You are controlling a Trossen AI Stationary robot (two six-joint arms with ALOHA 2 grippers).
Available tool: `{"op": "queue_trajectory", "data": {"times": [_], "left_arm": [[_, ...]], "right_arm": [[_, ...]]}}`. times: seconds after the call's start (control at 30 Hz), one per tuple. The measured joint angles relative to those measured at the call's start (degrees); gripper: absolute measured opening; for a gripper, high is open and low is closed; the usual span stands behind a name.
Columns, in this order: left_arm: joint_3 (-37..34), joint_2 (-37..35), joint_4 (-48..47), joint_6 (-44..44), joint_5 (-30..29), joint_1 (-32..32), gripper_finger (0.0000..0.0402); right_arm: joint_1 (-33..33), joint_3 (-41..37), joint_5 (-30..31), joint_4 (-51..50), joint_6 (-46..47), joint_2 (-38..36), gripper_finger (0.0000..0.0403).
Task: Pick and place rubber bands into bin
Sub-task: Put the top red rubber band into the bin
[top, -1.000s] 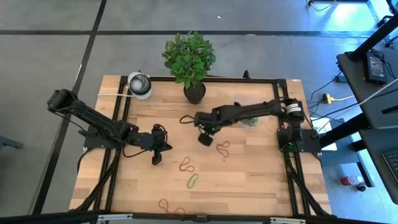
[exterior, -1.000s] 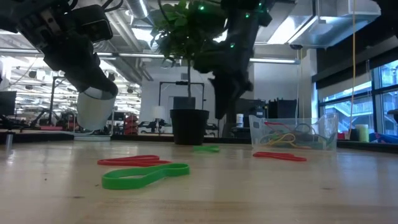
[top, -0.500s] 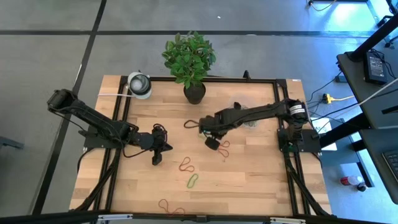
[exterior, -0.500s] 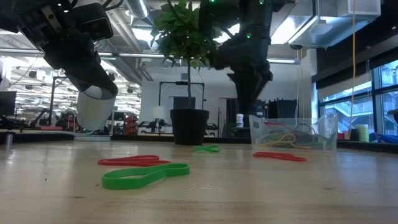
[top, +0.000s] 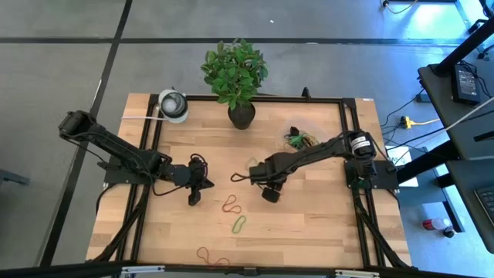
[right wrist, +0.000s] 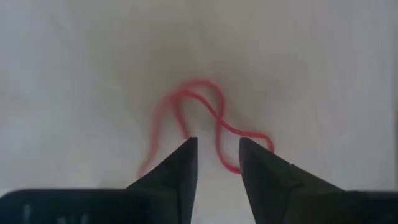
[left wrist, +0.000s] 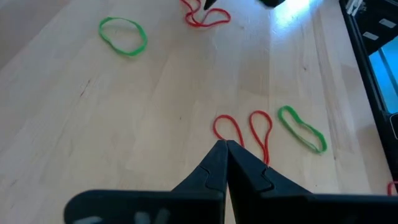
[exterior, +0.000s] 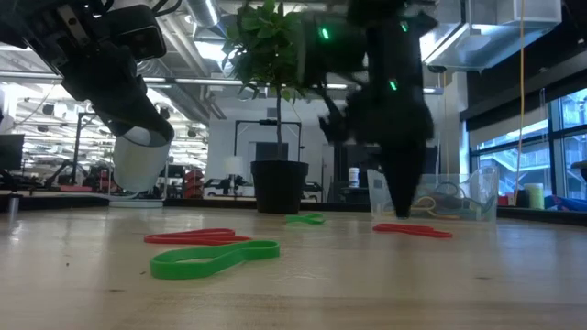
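On the pale wooden table (top: 324,208), framed by black rails, items run as follows.

Right arm: reaches from its base at the right edge toward the table's middle; right gripper (top: 269,193) is low over a twisted red rubber band (right wrist: 208,127), fingers parted a little with the band's loops between and beyond the tips, nothing held.

Left arm: extends from the left edge toward the middle; left gripper (top: 194,198) hovers above the wood, fingers pressed together, empty.

Potted plant (top: 236,77): leafy green, in a black pot, at the far edge, centre.

Round white-and-grey object (top: 174,104): far-left corner.

Bin (exterior: 436,197): clear plastic, on the far right part of the table, between plant and right arm base; holds a tangle of rubber bands (top: 299,140) in green, yellow and red.

Loose bands on the table: red double-loop band (top: 231,205) near the middle; green band (top: 240,225) just nearer than it; long red band (top: 212,257) at the near edge; a further green band (exterior: 304,219) in front of the pot.
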Motion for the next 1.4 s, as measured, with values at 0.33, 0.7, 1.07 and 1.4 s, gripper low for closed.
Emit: {"op": "queue_trajectory", "data": {"times": [0.33, 0.7, 1.07, 1.4], "left_arm": [[0.00, 0.00, -0.02, 0.02, 0.08, 0.00, 0.0001], [0.00, 0.00, 0.22, -0.04, 1.05, 0.00, 0.0001], [0.00, 0.00, 0.24, -0.10, 1.05, 0.00, 0.0001], [0.00, 0.02, 0.54, -0.04, -0.46, 0.00, 0.0001]], "right_arm": [[0.41, -9.46, -0.37, 9.48, 0.87, -1.33, 0.0023], [1.53, -6.15, 5.49, 6.98, 4.55, -17.88, 0.0002], [-1.06, -6.04, 20.77, -12.20, 11.06, -37.69, 0.0001], [-12.07, -20.85, 23.23, -12.60, 14.31, -48.89, 0.0000]]}}
